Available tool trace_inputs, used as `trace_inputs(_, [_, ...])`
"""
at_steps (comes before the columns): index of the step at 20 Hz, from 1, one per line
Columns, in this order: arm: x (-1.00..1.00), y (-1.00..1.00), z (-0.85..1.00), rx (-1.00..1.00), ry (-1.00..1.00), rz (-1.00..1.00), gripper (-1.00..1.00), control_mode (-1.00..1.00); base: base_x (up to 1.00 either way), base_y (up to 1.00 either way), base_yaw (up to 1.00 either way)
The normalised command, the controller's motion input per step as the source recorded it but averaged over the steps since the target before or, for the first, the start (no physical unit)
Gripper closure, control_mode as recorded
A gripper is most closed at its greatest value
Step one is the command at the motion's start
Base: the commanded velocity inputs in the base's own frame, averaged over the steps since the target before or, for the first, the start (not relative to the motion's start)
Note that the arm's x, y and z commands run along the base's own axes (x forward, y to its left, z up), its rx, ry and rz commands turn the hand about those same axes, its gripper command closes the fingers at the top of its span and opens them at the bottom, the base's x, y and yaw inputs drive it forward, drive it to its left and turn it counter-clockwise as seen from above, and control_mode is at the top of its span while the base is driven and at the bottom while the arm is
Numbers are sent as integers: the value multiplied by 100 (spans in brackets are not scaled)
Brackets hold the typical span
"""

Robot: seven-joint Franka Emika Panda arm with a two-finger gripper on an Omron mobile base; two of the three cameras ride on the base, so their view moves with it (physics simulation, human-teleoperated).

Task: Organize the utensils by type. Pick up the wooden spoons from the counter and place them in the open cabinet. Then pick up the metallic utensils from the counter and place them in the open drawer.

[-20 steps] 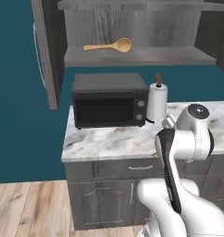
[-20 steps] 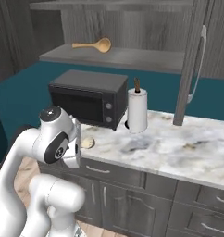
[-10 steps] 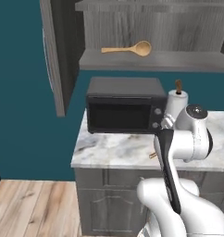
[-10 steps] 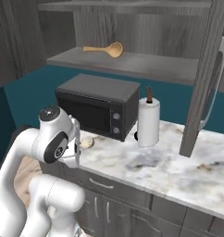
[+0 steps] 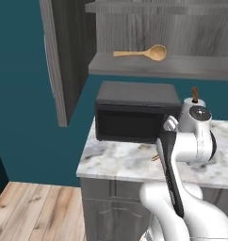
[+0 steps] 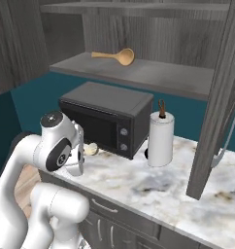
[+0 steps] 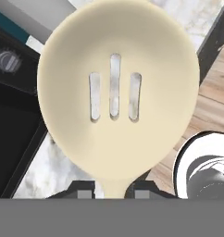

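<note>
Marble counter; cream spoon head, 3 slots.

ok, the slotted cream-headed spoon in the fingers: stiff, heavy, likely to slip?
The slotted spoon probably stays stiff: its broad head keeps its shape above the fingers. Likely light, given the thin head with three slots. It may pivot, since the fingers pinch only the narrow neck and the head overhangs them.

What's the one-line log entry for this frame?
phase: carry to open cabinet | fingers: shut on cream slotted spoon | long wooden spoon: on cabinet shelf | microwave: on counter
</note>
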Motion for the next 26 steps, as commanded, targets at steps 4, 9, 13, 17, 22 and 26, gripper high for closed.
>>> trace_inputs(4, [0,0,0,0,0,0,100,100,43,0,17])
trace_inputs(9, [13,-2,24,1,0,4,100,-100,8,0,3])
trace_inputs(13, [0,-19,60,3,-9,-22,100,-100,0,0,0])
trace_inputs(17, [1,-41,79,12,-10,-27,100,-100,0,0,0])
trace_inputs(22, [15,-45,93,12,-4,-24,100,-100,0,0,0])
trace_inputs(26, [28,-23,99,0,0,-27,100,-100,0,0,0])
